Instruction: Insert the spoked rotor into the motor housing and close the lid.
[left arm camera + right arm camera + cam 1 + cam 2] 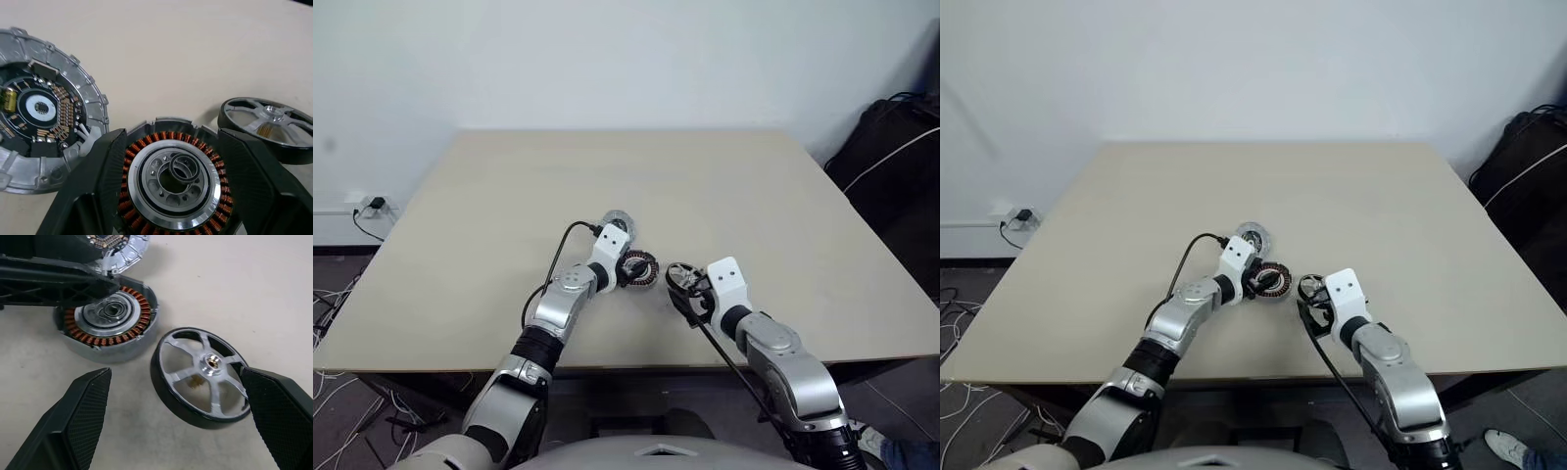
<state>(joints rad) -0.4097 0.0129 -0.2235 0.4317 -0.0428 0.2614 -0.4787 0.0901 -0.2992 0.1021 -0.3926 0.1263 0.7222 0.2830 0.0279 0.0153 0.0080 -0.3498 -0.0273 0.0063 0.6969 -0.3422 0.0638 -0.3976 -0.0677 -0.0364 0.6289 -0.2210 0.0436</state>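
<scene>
Item 1, leftmost: round silver-grey metal lid point(46, 105), ribbed rim, circuit face up, flat on the beige bench point(509, 186), just beside the housing on its far side.

Item 2: left hand point(628, 271), black fingers point(105, 166) spread partway, flanking the housing rim with no firm clamp evident; best read as loosened around it.

Item 3: motor housing point(108, 320), round shallow silver-grey shell with a copper-brown winding ring and a silver bearing seat, resting on the bench between those fingers, open side up.

Item 4: spoked rotor point(205, 374), black-rimmed wheel with silver spokes and small hub, tilted on the bench near the housing.

Item 5: right hand point(683, 286), jaws wide, straddling the rotor without holding it.

Handling, by judgement: pinch the rotor across its rim, lift it level, centre the hub over the bearing seat and lower straight; any tilt risks scraping the windings. Left hand should steady the housing.

Clearance: parts sit mid-bench, near edge closest, ample open surface beyond and to both sides.
</scene>
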